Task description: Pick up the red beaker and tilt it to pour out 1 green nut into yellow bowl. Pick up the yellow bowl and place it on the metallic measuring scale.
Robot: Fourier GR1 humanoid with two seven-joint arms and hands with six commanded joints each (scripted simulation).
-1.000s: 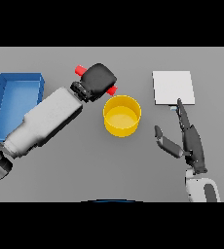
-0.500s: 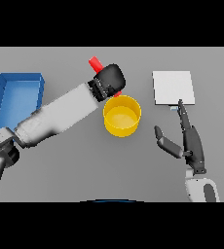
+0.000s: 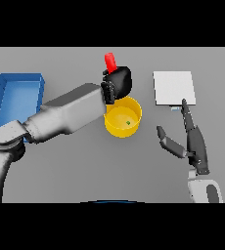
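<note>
While the left robot hand (image 3: 118,83) clamps the red beaker (image 3: 110,62) above the yellow bowl's (image 3: 114,128) far rim, a green nut (image 3: 128,123) lies inside, so pouring looks done. Spread and idle, the right robot hand (image 3: 195,142) waits near the metallic measuring scale (image 3: 173,88) toward the tabletop's (image 3: 80,166) far right, probably ready to take the bowl.

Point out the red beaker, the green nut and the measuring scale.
red beaker (image 3: 110,62), head view, on its end showing above the left hand.
green nut (image 3: 128,123), head view, on the nut itself.
measuring scale (image 3: 173,87), head view, middle of its plate.

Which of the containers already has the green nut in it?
The yellow bowl: a green nut lies inside. The blue tray shows none.
</note>
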